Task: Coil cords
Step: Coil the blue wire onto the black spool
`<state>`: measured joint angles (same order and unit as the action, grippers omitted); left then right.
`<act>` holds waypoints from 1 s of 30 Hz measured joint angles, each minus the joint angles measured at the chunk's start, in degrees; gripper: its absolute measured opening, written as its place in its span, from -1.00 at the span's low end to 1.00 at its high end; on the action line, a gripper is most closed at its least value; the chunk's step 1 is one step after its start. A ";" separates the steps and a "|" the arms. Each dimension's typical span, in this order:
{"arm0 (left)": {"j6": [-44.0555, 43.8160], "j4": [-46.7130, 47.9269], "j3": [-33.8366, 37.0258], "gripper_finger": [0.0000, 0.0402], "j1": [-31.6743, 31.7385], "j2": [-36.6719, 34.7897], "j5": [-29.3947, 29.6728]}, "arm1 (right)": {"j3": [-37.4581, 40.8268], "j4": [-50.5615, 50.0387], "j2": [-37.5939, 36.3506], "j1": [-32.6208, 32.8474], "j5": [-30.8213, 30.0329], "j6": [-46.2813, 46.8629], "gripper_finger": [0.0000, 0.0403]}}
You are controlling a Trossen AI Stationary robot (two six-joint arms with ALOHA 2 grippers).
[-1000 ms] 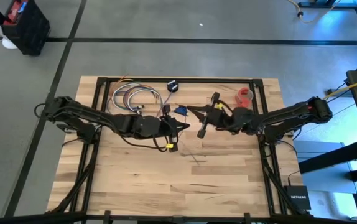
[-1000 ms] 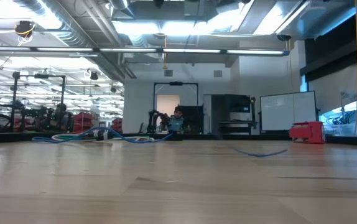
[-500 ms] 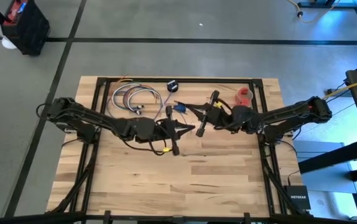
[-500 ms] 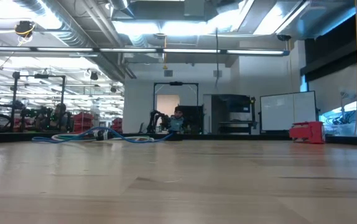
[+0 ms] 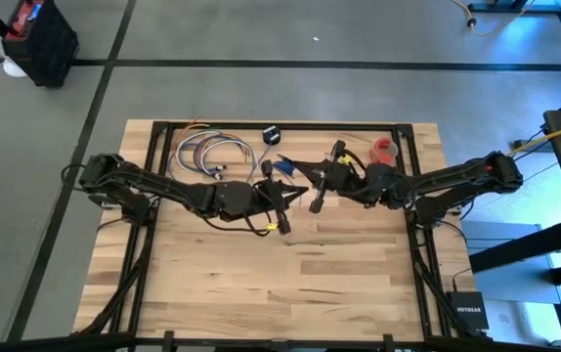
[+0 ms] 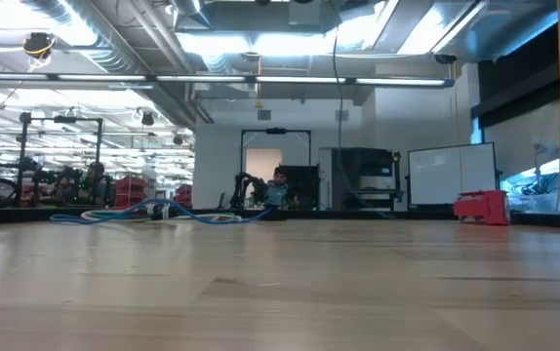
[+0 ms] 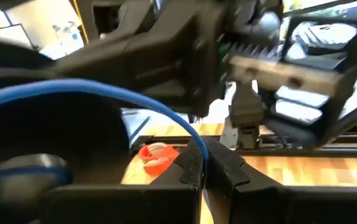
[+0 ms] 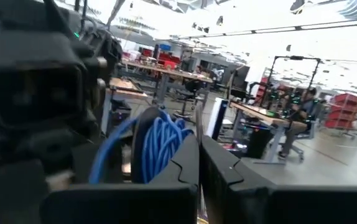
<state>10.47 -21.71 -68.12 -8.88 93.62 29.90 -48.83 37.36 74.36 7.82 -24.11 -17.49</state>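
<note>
A thin blue cord is gathered into a small coil (image 5: 282, 167) between my two grippers, held up over the table's far middle. It shows as a bundle of loops in the right wrist view (image 8: 161, 146). My left gripper (image 5: 303, 190) and my right gripper (image 5: 290, 163) are both shut on it, tips almost meeting. One strand hangs down in the low view (image 6: 337, 117). A small black puck (image 5: 271, 135) lies on the table near the far edge. My left gripper pinches a single strand of the blue cord (image 7: 190, 134) between its two fingertips. The strand arcs away from the tips toward the coil, clear of the table. My right gripper is shut with the coil's loops (image 8: 166, 140) right beside its fingertips. A thin strand (image 8: 197, 118) rises from between the tips. The fingers hide the place of contact. The coil is clear of the table.
A loose bundle of coloured cords (image 5: 209, 153) lies at the far left and shows in the low view (image 6: 153, 213). A red tape roll (image 5: 386, 151) sits at the far right. The dark frame rail (image 5: 359, 126) runs along the far edge. Bare wood lies toward the near edge.
The stretch of blue cord that lay on the table a second ago has been lifted clear; now only a thin strand hangs down. My left gripper has gone toward the table's right and far edges, closer to my right gripper and the coil.
</note>
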 joint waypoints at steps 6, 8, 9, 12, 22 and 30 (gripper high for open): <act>1.34 1.28 0.01 -0.99 -0.76 0.18 5.58 | -0.01 2.44 -0.10 0.90 0.25 3.56 -0.98; 1.04 1.86 0.02 -0.99 -0.76 0.33 5.17 | -0.26 4.94 -0.45 1.70 1.73 3.35 -0.98; 0.96 2.18 0.03 -0.99 -0.80 0.37 5.19 | -0.27 5.04 -0.86 1.88 1.81 2.56 -0.98; 1.95 1.86 0.07 -0.99 -1.84 0.37 5.61 | -0.36 4.62 -1.25 2.46 0.31 0.02 -0.98; 6.05 6.97 0.04 -0.96 -5.48 0.24 6.14 | -0.36 0.05 -2.56 3.76 -5.79 -5.17 -0.98; -2.07 21.13 -0.15 -0.44 -7.05 0.13 6.28 | -0.34 -6.28 -7.63 5.80 -9.83 -7.30 -0.98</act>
<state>8.40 -0.58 -68.27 -15.94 93.76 36.18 -49.17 31.08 66.74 13.62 -33.94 -24.79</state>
